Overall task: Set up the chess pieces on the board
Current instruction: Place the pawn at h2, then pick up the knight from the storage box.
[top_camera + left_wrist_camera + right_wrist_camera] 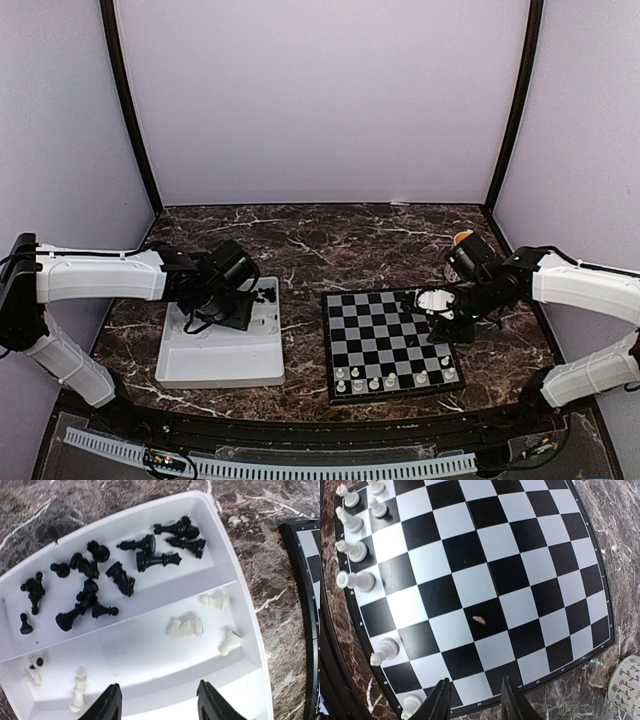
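The board (390, 340) lies right of centre and fills the right wrist view (485, 575). Several white chess pieces (373, 382) stand along its near edge; they run down the left edge in the right wrist view (356, 580). My right gripper (476, 702) is open and empty, just above the board's right rim (436, 300). My left gripper (159, 705) is open and empty over the white tray (250, 670). Several black pieces (125, 575) lie in one tray compartment, several white pieces (186, 627) in the adjacent one.
The white tray (225, 370) sits left of the board on the dark marble table. A pale patterned cup (626, 684) stands just off the board's corner. A small tan fleck (478, 620) lies on a black square. The board's edge (302, 570) shows right of the tray.
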You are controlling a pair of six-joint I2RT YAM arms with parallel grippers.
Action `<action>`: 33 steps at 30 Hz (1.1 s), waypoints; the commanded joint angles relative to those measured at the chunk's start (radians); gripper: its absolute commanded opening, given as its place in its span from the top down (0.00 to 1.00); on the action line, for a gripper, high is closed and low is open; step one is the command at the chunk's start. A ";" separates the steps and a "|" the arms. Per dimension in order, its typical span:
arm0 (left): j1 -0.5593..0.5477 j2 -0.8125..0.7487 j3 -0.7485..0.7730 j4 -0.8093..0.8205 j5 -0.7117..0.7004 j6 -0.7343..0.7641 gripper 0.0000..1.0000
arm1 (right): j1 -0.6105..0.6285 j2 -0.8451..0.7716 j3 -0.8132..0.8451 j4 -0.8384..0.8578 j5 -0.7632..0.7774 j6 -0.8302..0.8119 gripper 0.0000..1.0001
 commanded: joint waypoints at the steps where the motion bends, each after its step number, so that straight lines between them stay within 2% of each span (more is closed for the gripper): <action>1: 0.054 0.007 -0.028 -0.055 0.104 -0.067 0.47 | -0.006 0.035 0.011 0.104 -0.067 0.062 0.64; 6: 0.090 0.032 -0.052 0.071 0.176 -0.093 0.49 | -0.006 0.037 0.016 0.113 -0.063 0.058 0.64; 10: 0.091 0.111 -0.017 0.073 0.185 -0.092 0.47 | -0.006 0.036 0.014 0.114 -0.070 0.059 0.64; 14: 0.091 0.155 -0.010 0.140 0.206 -0.089 0.43 | -0.006 0.040 0.007 0.126 -0.074 0.058 0.64; 23: 0.092 0.279 0.087 0.136 0.178 -0.010 0.40 | -0.006 0.062 0.016 0.124 -0.086 0.058 0.64; 26: 0.092 0.316 0.132 0.102 0.175 0.055 0.43 | -0.006 0.068 0.019 0.125 -0.088 0.060 0.64; 33: 0.091 0.335 0.154 0.010 0.181 0.111 0.63 | -0.007 0.074 0.020 0.126 -0.093 0.066 0.64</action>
